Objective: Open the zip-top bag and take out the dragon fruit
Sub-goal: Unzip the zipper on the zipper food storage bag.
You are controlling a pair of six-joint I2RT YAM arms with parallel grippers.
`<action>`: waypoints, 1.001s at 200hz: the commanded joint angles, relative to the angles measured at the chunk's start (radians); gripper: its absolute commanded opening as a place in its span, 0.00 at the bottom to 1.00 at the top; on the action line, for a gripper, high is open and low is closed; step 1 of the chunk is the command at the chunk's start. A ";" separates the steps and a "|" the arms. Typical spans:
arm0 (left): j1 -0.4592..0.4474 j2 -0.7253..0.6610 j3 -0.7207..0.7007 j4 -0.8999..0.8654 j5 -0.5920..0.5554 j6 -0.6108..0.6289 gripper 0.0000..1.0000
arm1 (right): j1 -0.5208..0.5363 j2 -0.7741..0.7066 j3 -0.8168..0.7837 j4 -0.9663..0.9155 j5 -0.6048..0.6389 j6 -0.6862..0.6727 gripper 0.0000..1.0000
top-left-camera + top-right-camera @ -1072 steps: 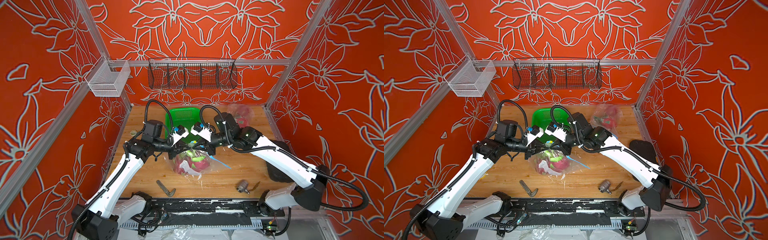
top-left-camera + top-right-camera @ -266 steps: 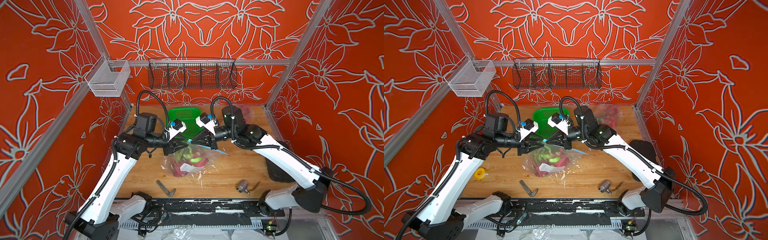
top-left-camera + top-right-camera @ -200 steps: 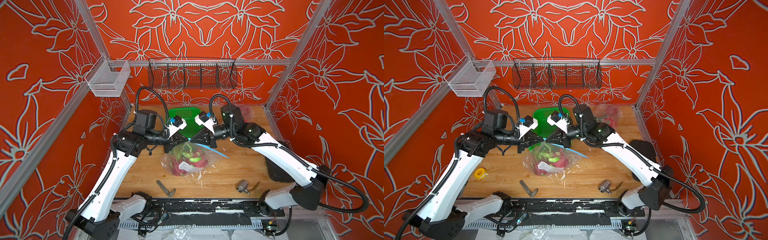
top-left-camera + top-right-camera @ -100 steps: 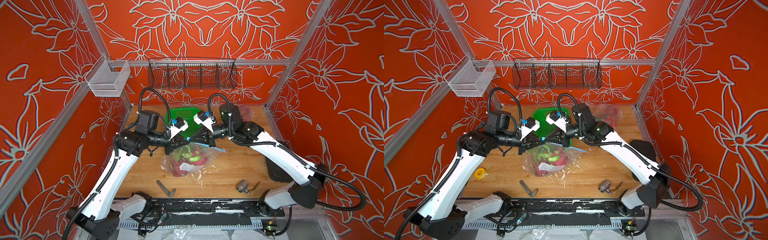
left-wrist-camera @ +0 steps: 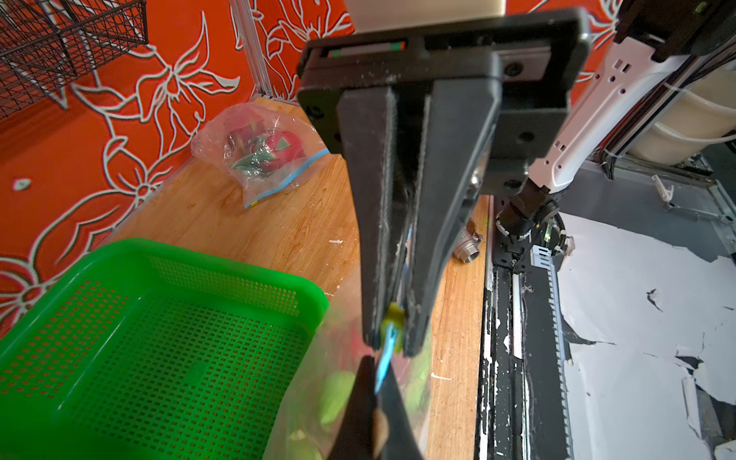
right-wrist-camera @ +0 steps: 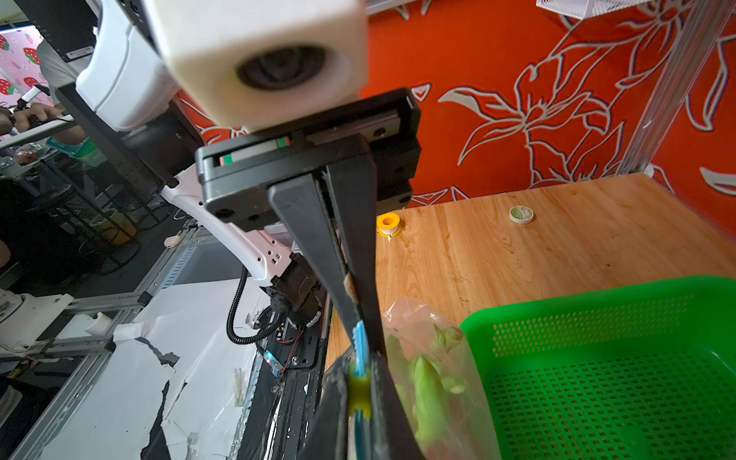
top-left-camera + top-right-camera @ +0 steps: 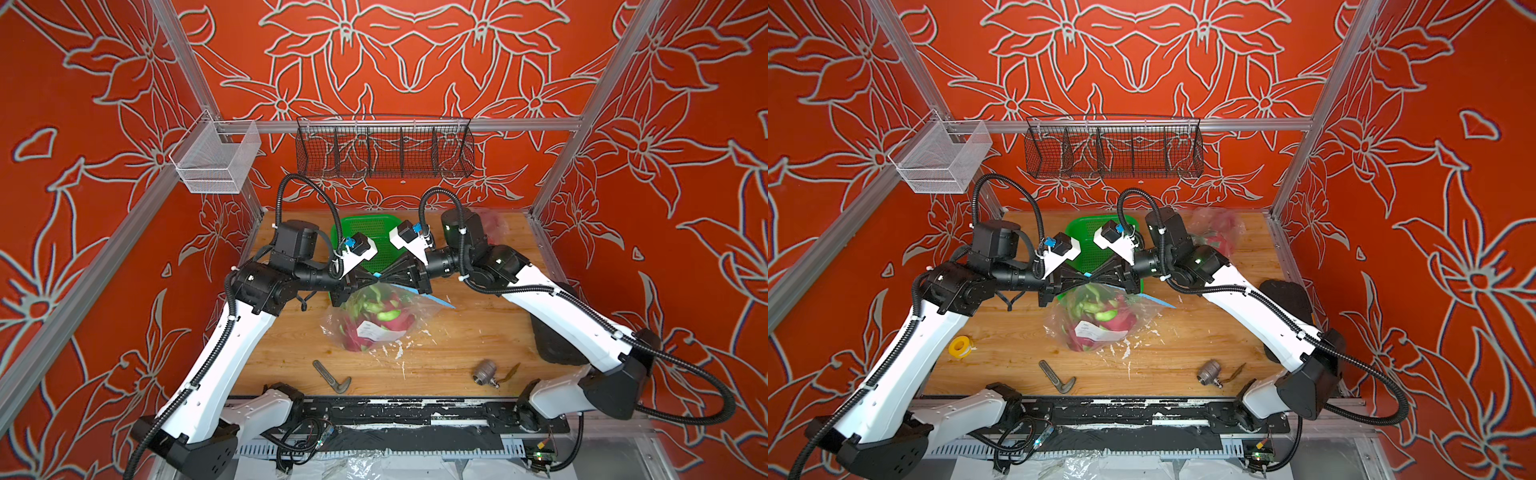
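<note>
The clear zip-top bag (image 7: pixel 399 328) (image 7: pixel 1065 326) holds a pink dragon fruit (image 7: pixel 388 318) (image 7: pixel 1113 320) with green scales. The bag's top edge is held up between both grippers and its bottom is down at the wooden table (image 7: pixel 457 345). My left gripper (image 7: pixel 371 283) (image 5: pixel 376 378) is shut on the blue zip strip (image 5: pixel 384 358) (image 6: pixel 360 338). My right gripper (image 7: pixel 389 277) (image 6: pixel 358 374) meets it tip to tip, shut on the yellow slider (image 6: pixel 359 394) (image 5: pixel 392 318). The strip's free end (image 7: pixel 434 298) trails right.
A green basket (image 7: pixel 365 230) (image 5: pixel 119 342) stands just behind the grippers. A second bagged fruit (image 7: pixel 1219 232) (image 5: pixel 259 153) lies at the back right. A metal tool (image 7: pixel 332 376), a metal fitting (image 7: pixel 484 370), a yellow tape roll (image 7: pixel 961 345) and a black pad (image 7: pixel 1283 299) lie around.
The two grippers have stayed together over the bag's top, tip to tip. The left jaws have closed fully on the zip strip. The bag has barely shifted.
</note>
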 commanded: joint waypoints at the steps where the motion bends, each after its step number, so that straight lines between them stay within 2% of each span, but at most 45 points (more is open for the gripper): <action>1: 0.053 -0.015 0.007 0.032 -0.036 0.041 0.00 | -0.015 -0.036 -0.034 -0.024 -0.024 -0.020 0.01; 33: 0.102 -0.021 -0.002 0.011 0.016 0.049 0.00 | -0.027 -0.048 -0.068 0.010 -0.024 -0.005 0.10; 45: 0.102 -0.030 -0.011 0.009 0.024 0.053 0.00 | -0.028 -0.047 -0.067 0.016 -0.026 0.000 0.11; 63: 0.102 -0.039 -0.015 0.003 0.030 0.053 0.00 | -0.029 -0.042 -0.059 0.020 -0.030 0.008 0.10; 84: 0.102 -0.046 -0.024 0.002 0.030 0.054 0.00 | -0.028 -0.034 -0.053 0.028 -0.038 0.015 0.00; 110: 0.116 -0.056 -0.043 0.022 0.014 0.057 0.00 | -0.029 -0.033 -0.055 0.002 -0.035 0.001 0.00; 156: 0.264 -0.061 -0.019 0.042 -0.017 0.088 0.00 | -0.062 -0.095 -0.158 -0.031 0.011 -0.031 0.00; 200: 0.341 -0.092 -0.011 0.008 -0.070 0.148 0.00 | -0.067 -0.134 -0.246 0.088 0.032 0.057 0.01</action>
